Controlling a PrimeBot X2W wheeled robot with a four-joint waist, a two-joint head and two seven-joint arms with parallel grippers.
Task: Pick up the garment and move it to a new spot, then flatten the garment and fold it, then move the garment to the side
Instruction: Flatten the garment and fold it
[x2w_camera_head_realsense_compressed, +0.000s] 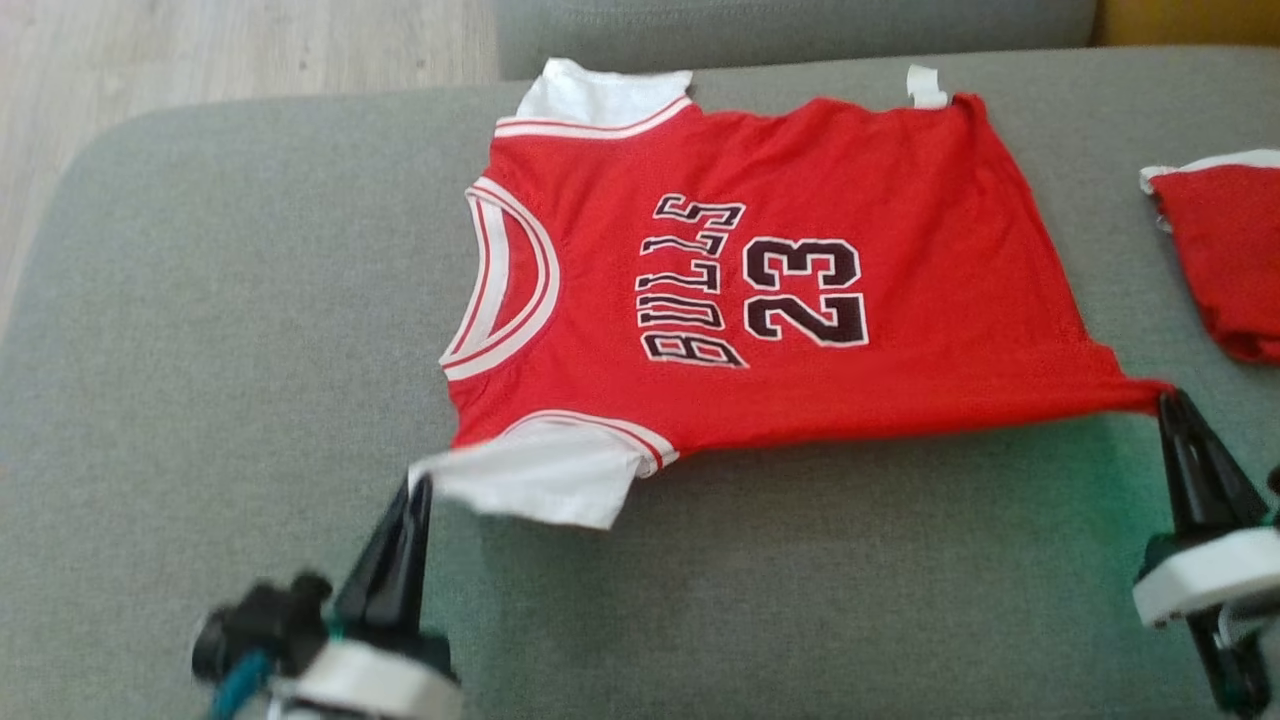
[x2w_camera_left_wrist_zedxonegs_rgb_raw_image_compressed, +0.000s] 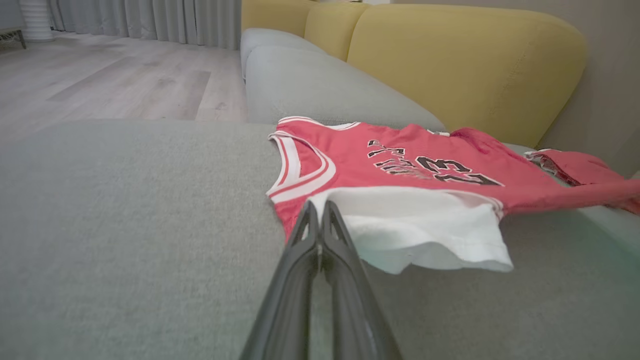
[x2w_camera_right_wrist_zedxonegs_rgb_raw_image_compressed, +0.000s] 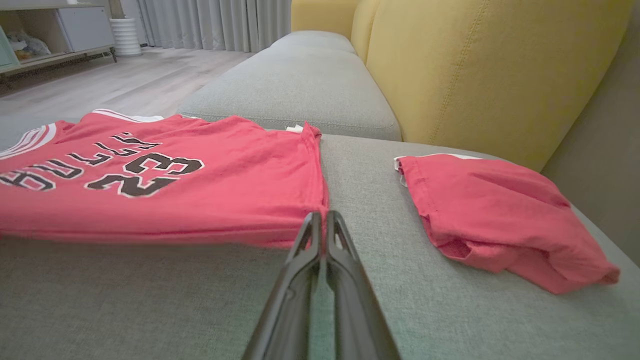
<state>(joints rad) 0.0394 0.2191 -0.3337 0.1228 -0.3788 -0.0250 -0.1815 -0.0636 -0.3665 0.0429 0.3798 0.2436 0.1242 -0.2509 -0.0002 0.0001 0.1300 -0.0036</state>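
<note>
Saw red jersey spread print-up on grey sofa seat, long axis running left-right, collar toward left. Found left end effector pinched tight on near white sleeve, right end effector clamped on near hem corner, near edge taut between. Noted jersey lying forward of both, folded red shorts well apart at right.

One red jersey; one folded red garment; two grippers: left gripper, right gripper.
</note>
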